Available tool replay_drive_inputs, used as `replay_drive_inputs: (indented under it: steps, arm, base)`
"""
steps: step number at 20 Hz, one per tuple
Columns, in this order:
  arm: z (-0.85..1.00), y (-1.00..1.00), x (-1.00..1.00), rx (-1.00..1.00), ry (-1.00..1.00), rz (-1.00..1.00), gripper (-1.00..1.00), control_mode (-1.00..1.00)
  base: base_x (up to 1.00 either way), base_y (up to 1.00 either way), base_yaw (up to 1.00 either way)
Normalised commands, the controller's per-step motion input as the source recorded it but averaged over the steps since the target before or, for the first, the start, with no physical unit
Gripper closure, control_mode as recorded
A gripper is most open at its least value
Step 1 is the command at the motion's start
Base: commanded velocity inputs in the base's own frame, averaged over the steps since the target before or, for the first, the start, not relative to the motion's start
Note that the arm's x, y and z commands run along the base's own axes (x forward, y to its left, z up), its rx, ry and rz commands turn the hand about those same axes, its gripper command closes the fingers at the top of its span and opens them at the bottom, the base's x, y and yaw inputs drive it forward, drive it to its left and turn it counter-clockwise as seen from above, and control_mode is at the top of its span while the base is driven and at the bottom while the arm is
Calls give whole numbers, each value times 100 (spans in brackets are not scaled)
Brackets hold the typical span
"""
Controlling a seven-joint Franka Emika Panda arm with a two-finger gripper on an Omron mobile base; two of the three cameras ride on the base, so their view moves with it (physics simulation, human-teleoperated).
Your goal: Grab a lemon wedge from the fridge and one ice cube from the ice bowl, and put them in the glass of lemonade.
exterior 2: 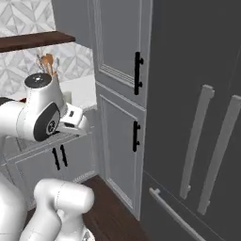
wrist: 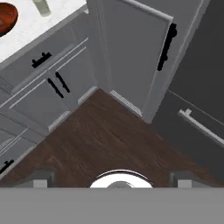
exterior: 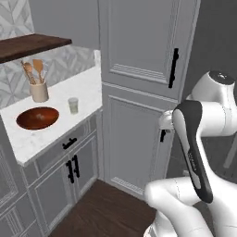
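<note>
The dark grey fridge [exterior 2: 188, 70] stands shut at the right, with long grey bar handles [exterior 2: 195, 141]; the lemon wedge is hidden from view. On the white counter sit the reddish-brown ice bowl [exterior: 37, 118] and the small glass of lemonade [exterior: 73, 105]. The ice cube is too small to make out. In the hand view the bowl [wrist: 6, 17] and glass [wrist: 42, 5] lie at the top left and the fridge [wrist: 201, 83] at the right. My gripper [wrist: 113, 178] hangs open over the dark wood floor, its fingertips [wrist: 41, 177] wide apart with nothing between them.
A tall light grey panelled cabinet [exterior: 139, 60] with short black handles stands between the counter [exterior: 28, 139] and the fridge. A beige crock of wooden spoons [exterior: 39, 90] sits behind the bowl. A dark wooden shelf [exterior: 28, 45] hangs above the counter. Base cabinets [exterior: 69, 166] lie below.
</note>
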Motion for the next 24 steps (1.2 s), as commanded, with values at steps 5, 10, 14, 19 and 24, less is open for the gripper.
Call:
replay_drive_inputs:
  steps: [5,10,14,19,24]
  arm:
    - [0,0,0,0,0,0,-100,100]
    - [0,0,0,0,0,0,-100,100]
    - [0,0,0,0,0,0,-100,100]
    - [0,0,0,0,0,0,-100,100]
    - [0,0,0,0,0,0,-100,100]
  base:
    - [48,2,96]
    - [100,-18,66]
    - [100,-88,24]
    - [80,-29,5]
    - [60,67,13]
